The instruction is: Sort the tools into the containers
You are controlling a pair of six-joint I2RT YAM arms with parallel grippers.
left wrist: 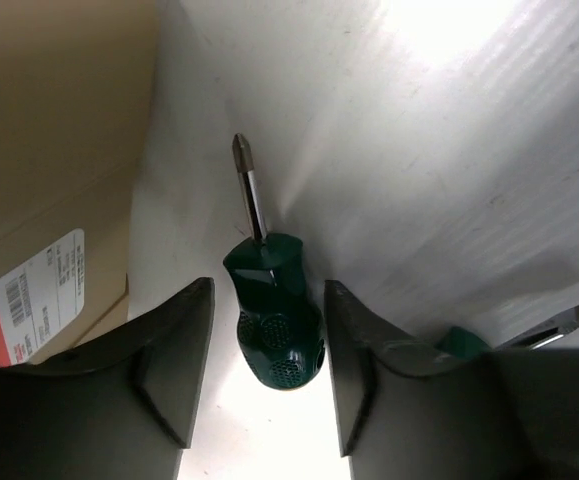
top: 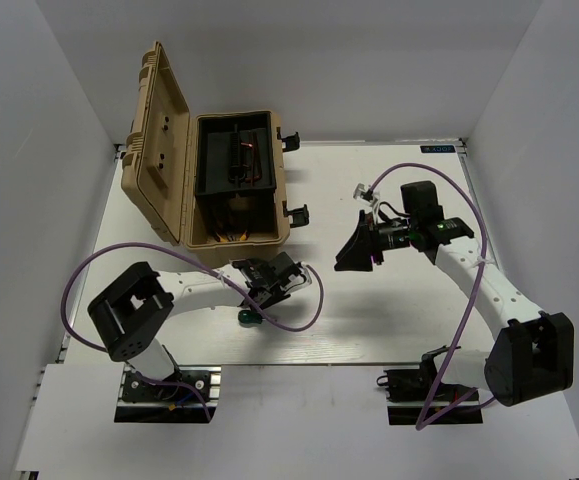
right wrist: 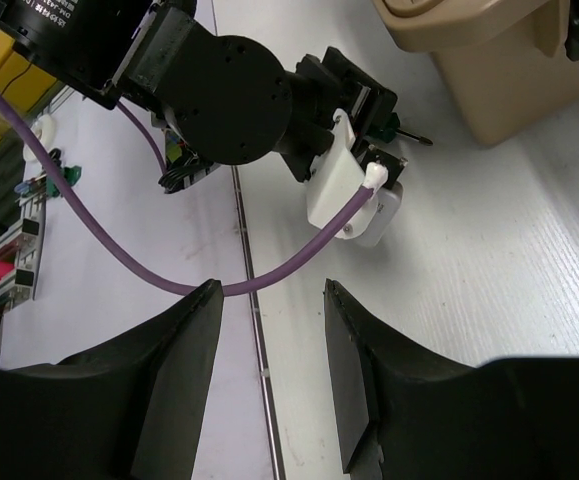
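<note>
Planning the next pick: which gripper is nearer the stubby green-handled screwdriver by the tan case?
Left. The left gripper has its open fingers either side of the stubby green-handled screwdriver; the right gripper hangs open, far across the table.

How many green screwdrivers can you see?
2 for sure: one green screwdriver lies on the table inside the open left gripper. Beside it is another, partly hidden.

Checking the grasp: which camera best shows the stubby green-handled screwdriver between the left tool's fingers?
Left wrist: the stubby green-handled screwdriver lies whole between the open left tool's fingers. Top external hides it under that tool; right wrist shows just its tip.
</note>
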